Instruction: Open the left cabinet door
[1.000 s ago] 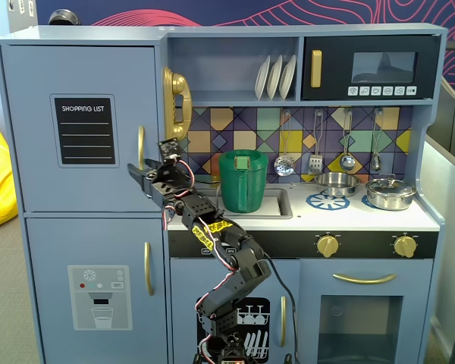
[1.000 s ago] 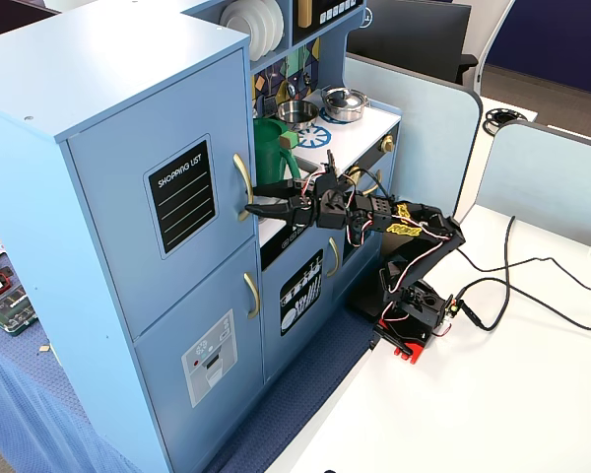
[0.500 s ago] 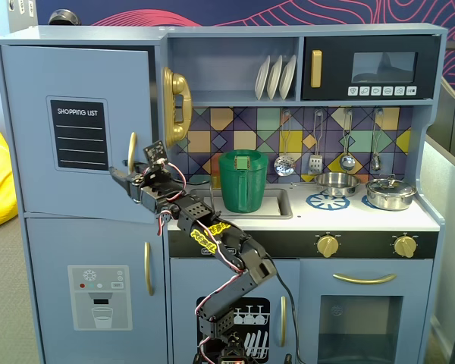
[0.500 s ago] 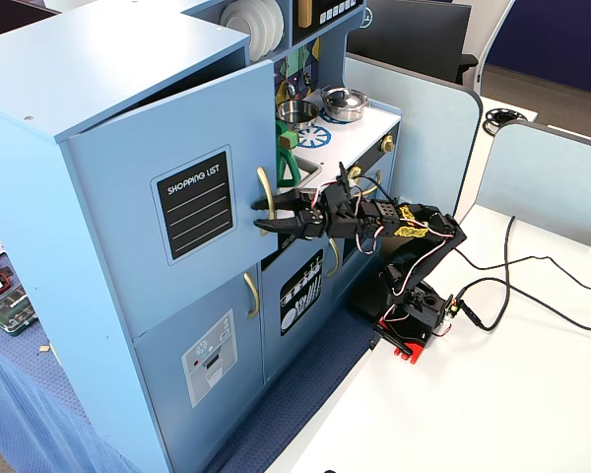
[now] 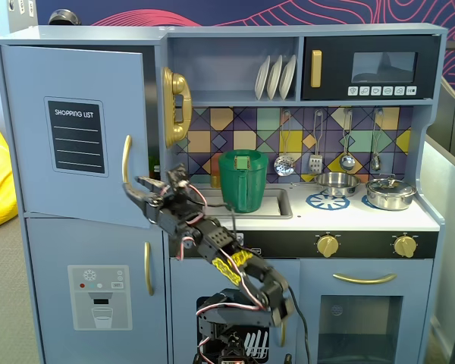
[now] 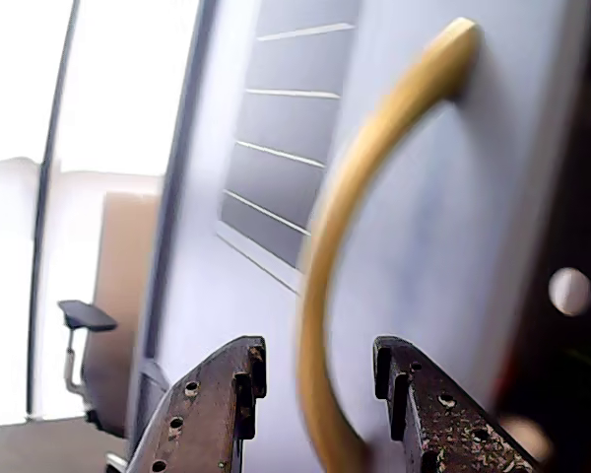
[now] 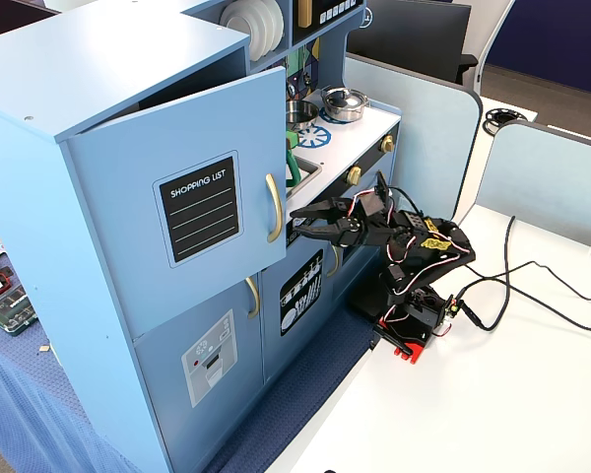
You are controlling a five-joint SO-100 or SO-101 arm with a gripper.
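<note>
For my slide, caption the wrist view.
Open gripper straddling the curved gold handle of the left cabinet door, already ajar.

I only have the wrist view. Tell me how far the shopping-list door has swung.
Observer: In both fixed views the left cabinet door stands partly open, its handle edge away from the cabinet.
Operator: Report the gripper's height on the handle.
Observer: The gripper sits open at the lower end of the gold handle.
Operator: Say what is beneath that door.
Observer: A closed door with a water-dispenser graphic.
</note>
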